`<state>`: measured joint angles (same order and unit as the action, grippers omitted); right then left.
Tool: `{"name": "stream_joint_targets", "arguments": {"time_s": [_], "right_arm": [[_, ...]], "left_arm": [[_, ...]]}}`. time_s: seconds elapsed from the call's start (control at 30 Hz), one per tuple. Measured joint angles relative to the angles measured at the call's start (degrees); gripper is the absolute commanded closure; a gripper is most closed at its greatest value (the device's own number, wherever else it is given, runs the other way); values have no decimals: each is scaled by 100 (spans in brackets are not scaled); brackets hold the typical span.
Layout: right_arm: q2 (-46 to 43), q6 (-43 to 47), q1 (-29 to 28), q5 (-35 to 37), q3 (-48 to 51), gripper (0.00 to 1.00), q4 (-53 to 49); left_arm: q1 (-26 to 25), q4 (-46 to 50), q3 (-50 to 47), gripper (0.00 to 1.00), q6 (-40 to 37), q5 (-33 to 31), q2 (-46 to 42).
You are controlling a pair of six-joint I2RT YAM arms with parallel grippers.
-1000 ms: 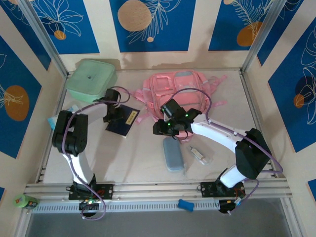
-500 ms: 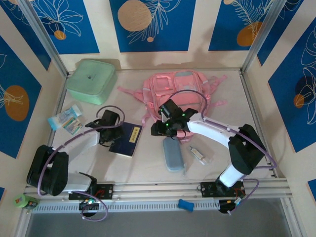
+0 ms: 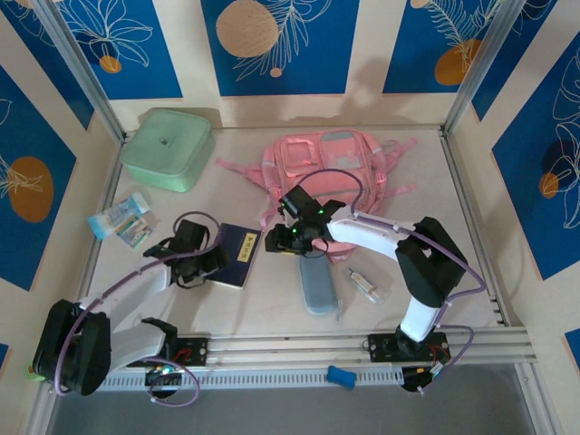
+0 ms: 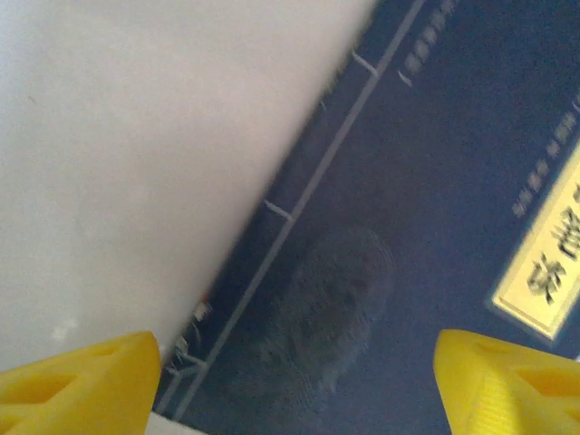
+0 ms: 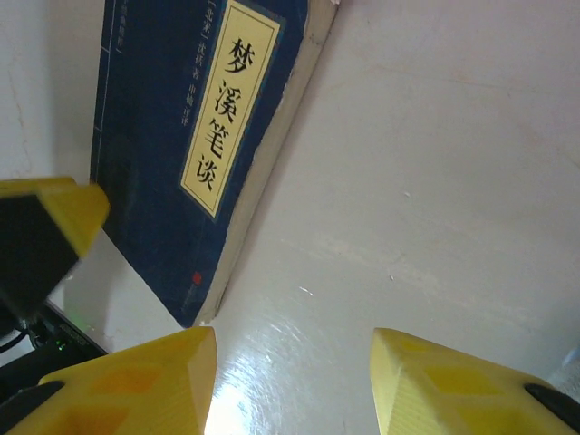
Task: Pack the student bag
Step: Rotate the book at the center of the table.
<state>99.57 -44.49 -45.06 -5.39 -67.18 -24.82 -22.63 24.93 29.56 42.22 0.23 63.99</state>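
The student bag point(image 3: 331, 168) lies flat at the back of the surface point(image 3: 263, 304), just beyond the right gripper point(image 5: 294, 362), whose jaws stand open and empty beside a navy book point(image 5: 172, 136). The left gripper point(image 4: 294, 376) hovers over the book's cover, jaws wide open.
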Motion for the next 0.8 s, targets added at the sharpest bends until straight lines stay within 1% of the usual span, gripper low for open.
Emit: {"name": "stream_joint_targets", "arguments": {"time_s": [0.13, 0.2, 0.27, 0.37, 0.53, 0.67, 0.73, 0.8], "right_arm": [[168, -120, -17, -24, -129, 52, 20], [282, -186, -35, -28, -212, 52, 20], [407, -245, -76, -39, -302, 52, 26], [568, -315, -181, -39, -422, 52, 48], [704, -426, -348, -39, -476, 52, 114], [754, -487, -422, -37, -481, 52, 129], [754, -509, -435, -31, -483, 52, 129], [754, -511, -433, -15, -483, 51, 125]], "left_arm": [[-721, -2, -22, 23, 313, 33, -470], [-894, 2, -22, 23, 413, 33, -675], [-901, 44, -22, 22, 444, -122, -800], [-765, 188, -9, 21, 334, -369, -804], [-24, 162, 57, 21, -127, -431, -208], [363, -52, 72, 21, -420, -289, 398], [433, -190, 85, 21, -514, -125, 627], [452, -208, 109, 22, -525, 7, 667]]}}
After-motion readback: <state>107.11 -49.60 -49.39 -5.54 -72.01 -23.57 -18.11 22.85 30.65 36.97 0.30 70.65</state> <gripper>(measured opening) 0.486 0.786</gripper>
